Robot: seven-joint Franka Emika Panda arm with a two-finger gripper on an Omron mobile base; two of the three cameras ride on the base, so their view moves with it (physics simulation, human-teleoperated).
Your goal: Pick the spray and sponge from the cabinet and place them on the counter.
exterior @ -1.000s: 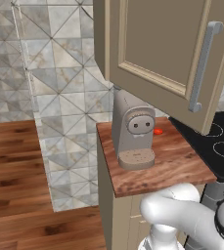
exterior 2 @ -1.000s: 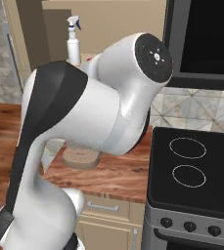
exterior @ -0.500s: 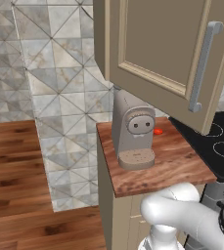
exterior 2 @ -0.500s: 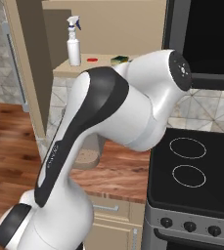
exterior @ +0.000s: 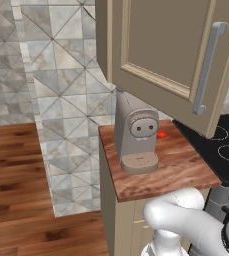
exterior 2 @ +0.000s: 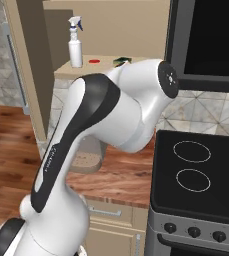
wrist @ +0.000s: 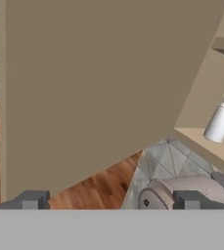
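The cabinet (exterior: 161,45) hangs over the counter (exterior: 171,167) with its door swung open. On its shelf (exterior 2: 81,69) the spray (exterior 2: 75,42) stands upright at the left. The sponge (exterior 2: 120,61) lies to the right, partly hidden behind my arm. In the hand view my gripper (wrist: 111,200) is open with nothing between its fingertips (wrist: 31,199). It faces the inner side of the cabinet door (wrist: 94,88). The spray (wrist: 221,119) shows at the right edge of that view, up and to the right of the gripper and apart from it.
A big grey coffee machine (exterior: 136,132) stands on the counter below the cabinet, with a small red-orange thing (exterior: 161,134) behind it. Another small red thing (exterior 2: 94,61) lies on the shelf. A black stovetop (exterior 2: 201,170) borders the counter on the right, under a dark appliance (exterior 2: 206,40).
In the right base view my arm's upper part has swung down, uncovering the shelf. The left base view is unchanged.
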